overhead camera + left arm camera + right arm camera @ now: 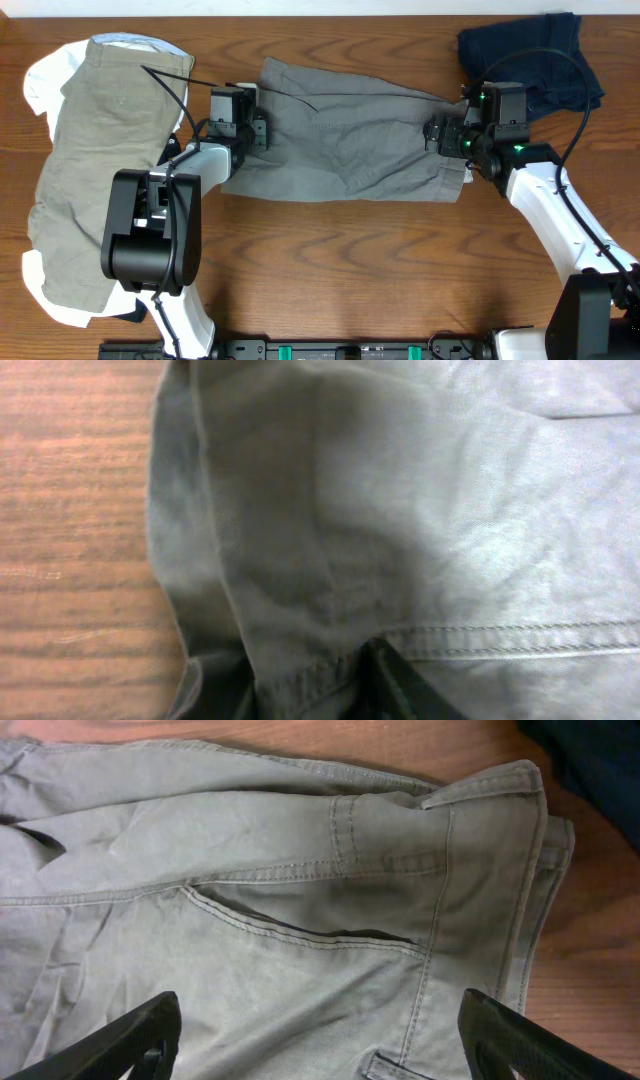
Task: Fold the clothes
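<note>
We have the grey shorts point(340, 140) spread lengthwise across the middle of the surface point(350, 270), one arm at each end. That looks to us like the setup for lifting or stretching both ends at once before a fold.

The right hand point(436, 134) sits over the waist end. In the right wrist view its fingers point(130, 1035) stand wide apart, with the waistband point(485, 830) and the slanted pocket point(300, 925) lying between and below them. Nothing is pinched there. We judge it is lined up to close on the waist.

The left hand point(262, 132) is at the opposite end, by the leg hem. Its camera is pressed so near the cloth that we see only folds, a stitched hem point(500, 640) and a dark shape at the bottom edge that may be a finger. This hand is narrow, but we cannot tell whether it is already gripping the shorts.

The other clothes are set aside, likely to keep the working area free. Khaki shorts point(100, 150) lie on a white piece point(45, 80) at the left, and a navy piece point(530, 55) sits at the far right corner, close behind the right hand.

The left arm covers part of the khaki shorts and the middle of the grey shorts' left edge. The white piece shows only at its edges, so we cannot say what garment it is, and the navy piece is partly hidden by the right arm.
</note>
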